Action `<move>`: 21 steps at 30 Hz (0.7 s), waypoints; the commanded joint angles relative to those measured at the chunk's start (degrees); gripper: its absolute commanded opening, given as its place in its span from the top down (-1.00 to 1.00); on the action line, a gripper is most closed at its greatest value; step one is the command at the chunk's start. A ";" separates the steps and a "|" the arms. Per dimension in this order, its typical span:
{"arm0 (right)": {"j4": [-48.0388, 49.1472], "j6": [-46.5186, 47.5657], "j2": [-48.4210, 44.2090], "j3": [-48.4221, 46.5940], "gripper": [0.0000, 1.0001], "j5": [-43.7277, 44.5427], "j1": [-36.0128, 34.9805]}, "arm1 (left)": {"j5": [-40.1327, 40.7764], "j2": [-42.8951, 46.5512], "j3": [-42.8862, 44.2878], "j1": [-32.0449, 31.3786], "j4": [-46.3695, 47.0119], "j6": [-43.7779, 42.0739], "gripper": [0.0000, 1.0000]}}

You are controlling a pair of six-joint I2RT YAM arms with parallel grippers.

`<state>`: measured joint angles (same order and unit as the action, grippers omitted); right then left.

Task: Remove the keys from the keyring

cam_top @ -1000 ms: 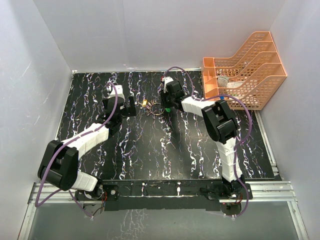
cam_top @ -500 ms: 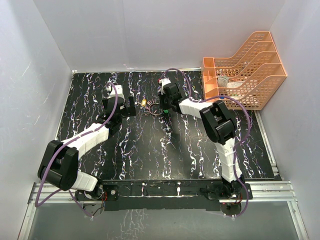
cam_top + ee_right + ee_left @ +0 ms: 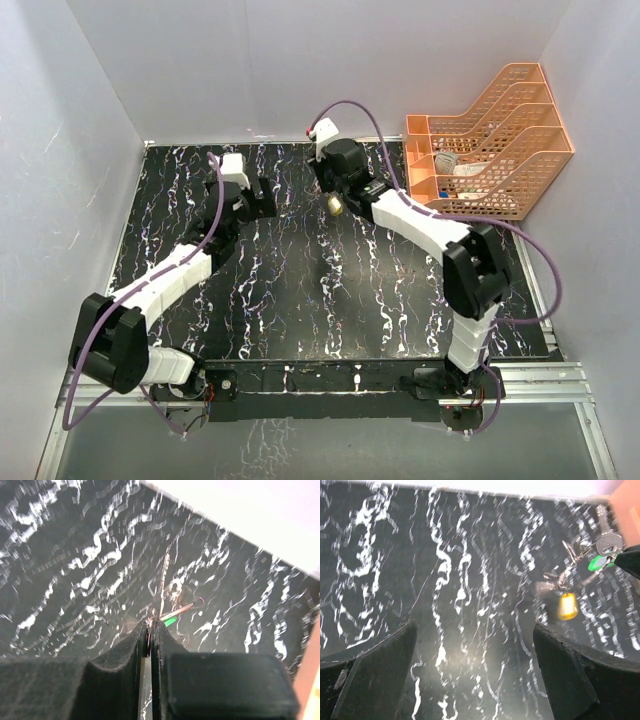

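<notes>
Jaws: right gripper (image 3: 150, 629) pinched on green- and yellow-headed metal keys (image 3: 567, 606) dangling with thin silvery wire keyring (image 3: 572, 550) | left gripper (image 3: 475, 670) wide, empty | both near far edge of black marbled table (image 3: 300, 300).

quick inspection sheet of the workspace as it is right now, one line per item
surface: black table with white streaks
job's things: keys bunched on the keyring, yellow and green heads showing, none off yet
clutter: orange file rack at far right, small items inside too small to tell
grippers: left gripper open, holding nothing; right gripper shut on the keys, exact part unclear
cables: purple cables along both arms, no snag seen
surroundings: white walls; metal rail at near edge
</notes>
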<state>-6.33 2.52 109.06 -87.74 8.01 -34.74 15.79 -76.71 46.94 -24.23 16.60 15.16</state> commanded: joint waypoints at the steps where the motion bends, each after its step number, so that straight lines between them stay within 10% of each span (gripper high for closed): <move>1: 5.76 3.84 -8.62 -0.96 1.00 3.57 -1.01 | -5.06 1.65 6.75 0.04 -0.82 -1.36 -0.97; 21: 6.63 3.68 -25.27 7.30 1.00 5.12 -7.33 | -32.01 13.27 -1.39 -0.11 19.60 3.00 -0.83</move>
<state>-2.98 6.94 87.39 -80.14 12.16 -40.91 -8.71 -64.12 46.04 -24.23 30.30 17.34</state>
